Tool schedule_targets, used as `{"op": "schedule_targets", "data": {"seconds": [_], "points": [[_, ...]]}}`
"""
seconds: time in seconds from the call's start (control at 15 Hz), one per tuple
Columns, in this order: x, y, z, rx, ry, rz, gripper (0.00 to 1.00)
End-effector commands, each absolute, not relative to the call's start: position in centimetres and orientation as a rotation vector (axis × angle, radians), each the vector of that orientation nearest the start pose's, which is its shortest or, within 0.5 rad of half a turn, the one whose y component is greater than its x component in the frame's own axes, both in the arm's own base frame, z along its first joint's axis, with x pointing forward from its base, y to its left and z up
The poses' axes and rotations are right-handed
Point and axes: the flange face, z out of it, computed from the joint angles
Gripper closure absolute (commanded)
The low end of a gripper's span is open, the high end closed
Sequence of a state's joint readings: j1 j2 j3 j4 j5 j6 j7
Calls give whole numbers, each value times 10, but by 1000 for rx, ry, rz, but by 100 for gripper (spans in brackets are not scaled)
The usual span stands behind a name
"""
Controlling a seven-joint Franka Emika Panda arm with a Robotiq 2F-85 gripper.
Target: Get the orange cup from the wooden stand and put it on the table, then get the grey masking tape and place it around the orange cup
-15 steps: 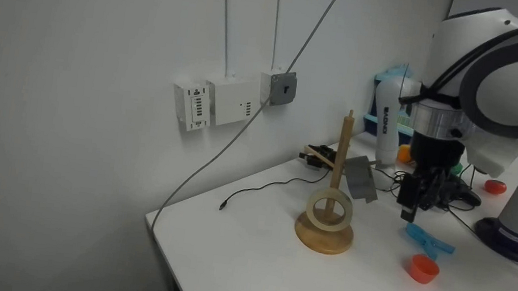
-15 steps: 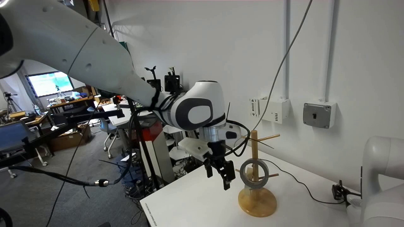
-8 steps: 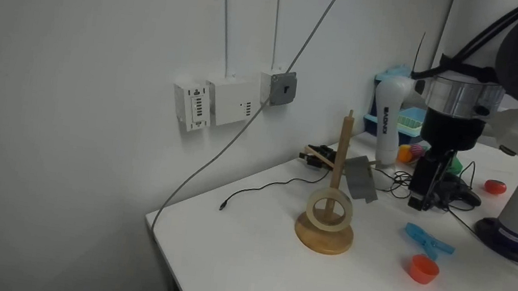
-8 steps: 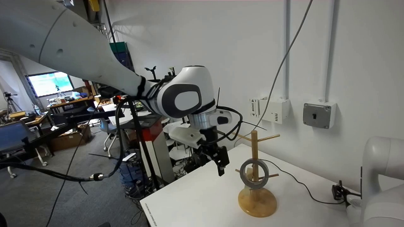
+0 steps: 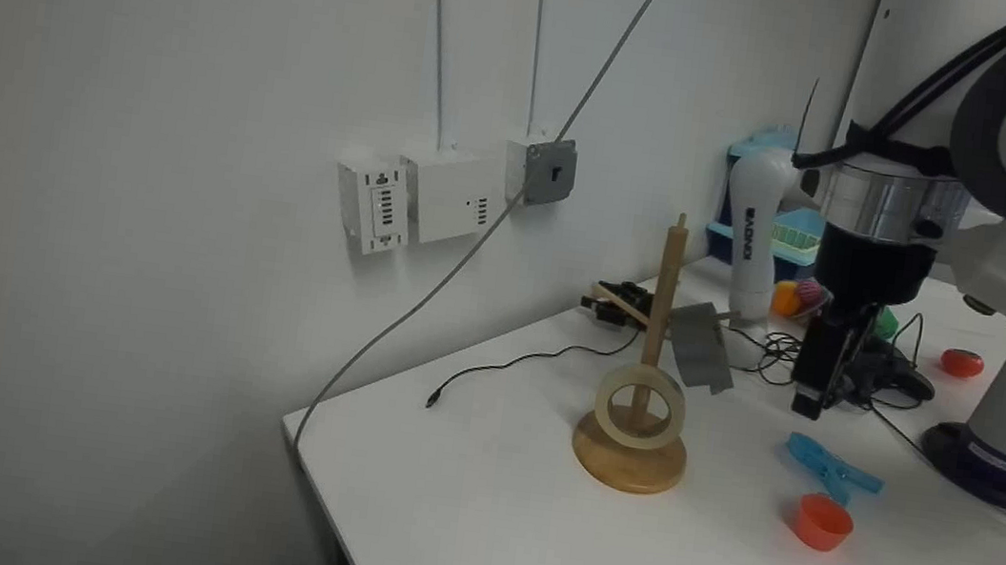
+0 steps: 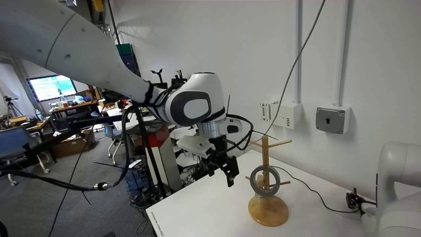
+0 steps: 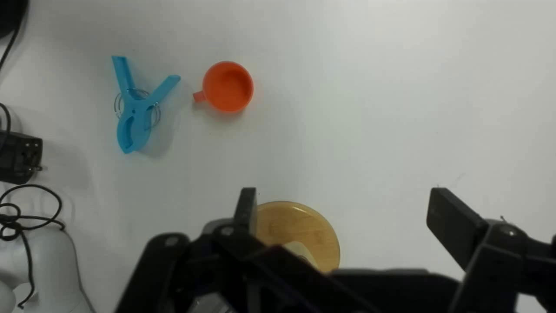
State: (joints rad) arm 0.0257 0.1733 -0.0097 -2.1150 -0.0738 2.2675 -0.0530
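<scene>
The orange cup (image 5: 823,523) stands upright on the white table (image 5: 512,524); its open top and small handle show in the wrist view (image 7: 228,87). In an exterior view it is out of sight. The wooden stand (image 6: 268,212) is upright, with side pegs; its round base also shows in the wrist view (image 7: 299,221). The grey masking tape (image 6: 253,181) hangs on a side peg; in an exterior view it shows nearly edge-on (image 5: 702,345). In the wrist view my gripper hides it. My gripper (image 7: 343,193) is open and empty, above the table beside the stand (image 6: 220,177).
A beige tape roll (image 5: 608,401) hangs on the stand too. A blue clamp (image 5: 831,467) lies beside the cup. Black cables (image 5: 777,355) and a white Kinova arm (image 5: 753,236) stand behind my gripper. A red item (image 5: 961,363) lies farther back.
My gripper has risen and moved away from the stand over the last second, then dropped slightly in the last half second. The cup, stand and tape have not moved.
</scene>
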Motion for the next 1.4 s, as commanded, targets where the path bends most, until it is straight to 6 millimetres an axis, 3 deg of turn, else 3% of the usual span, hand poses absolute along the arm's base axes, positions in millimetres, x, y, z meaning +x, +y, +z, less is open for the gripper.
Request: {"op": "schedule_targets", "data": {"seconds": [0.0, 0.53, 0.8, 1.33], "points": [[573, 0, 322, -3204, -208, -40, 0], [593, -11, 300, -3184, -282, -262, 0], [601, -20, 291, -3174, -236, -373, 0], [613, -16, 270, -3129, -209, -490, 0]]}}
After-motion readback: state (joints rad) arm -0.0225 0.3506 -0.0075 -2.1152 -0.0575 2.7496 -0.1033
